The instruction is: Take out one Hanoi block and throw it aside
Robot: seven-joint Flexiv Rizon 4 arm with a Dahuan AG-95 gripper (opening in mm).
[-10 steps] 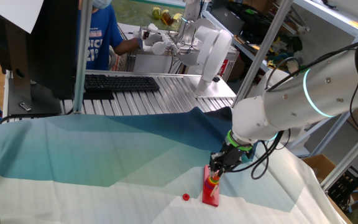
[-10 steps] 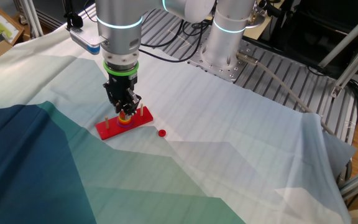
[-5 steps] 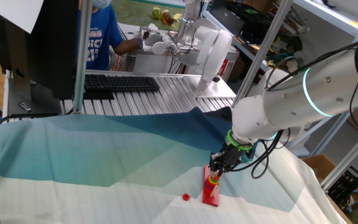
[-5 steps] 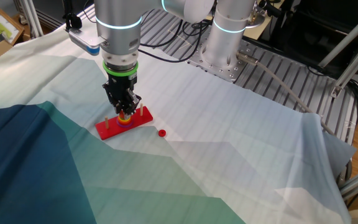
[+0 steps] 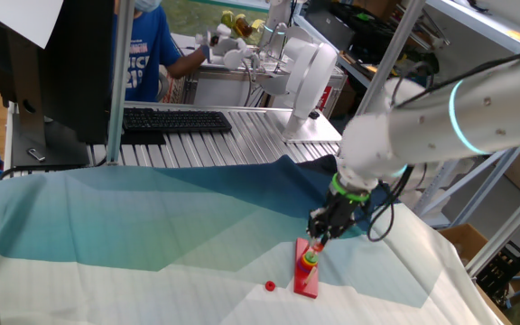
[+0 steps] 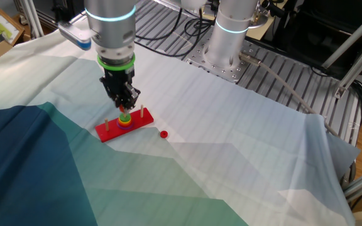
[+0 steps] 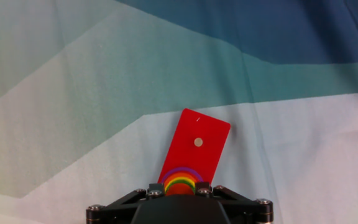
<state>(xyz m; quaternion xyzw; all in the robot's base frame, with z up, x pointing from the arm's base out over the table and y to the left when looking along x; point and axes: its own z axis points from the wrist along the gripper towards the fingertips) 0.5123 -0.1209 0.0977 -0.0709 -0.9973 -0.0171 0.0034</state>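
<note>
The red Hanoi base (image 5: 306,283) lies on the cloth with a rainbow stack of blocks (image 5: 309,262) on its middle peg. It also shows in the other fixed view (image 6: 109,131) with the stack (image 6: 125,120). My gripper (image 5: 319,238) hangs just above the stack, fingers close together on a small orange-red block. In the other fixed view the gripper (image 6: 124,106) is right over the middle peg. In the hand view the gripper (image 7: 179,186) frames the stack's coloured rings (image 7: 180,175) and the base (image 7: 194,155). A small red block (image 5: 269,286) lies loose on the cloth, also seen in the other fixed view (image 6: 163,134).
The table is covered by a blue, teal and white cloth (image 6: 231,163). The arm's base (image 6: 230,37) stands on a ribbed metal plate at the back. A keyboard (image 5: 174,119) and a person (image 5: 143,45) are behind the table.
The arm has risen from the stack; the gripper now sits above the blocks instead of down around them. The base and the loose red block have not moved.
</note>
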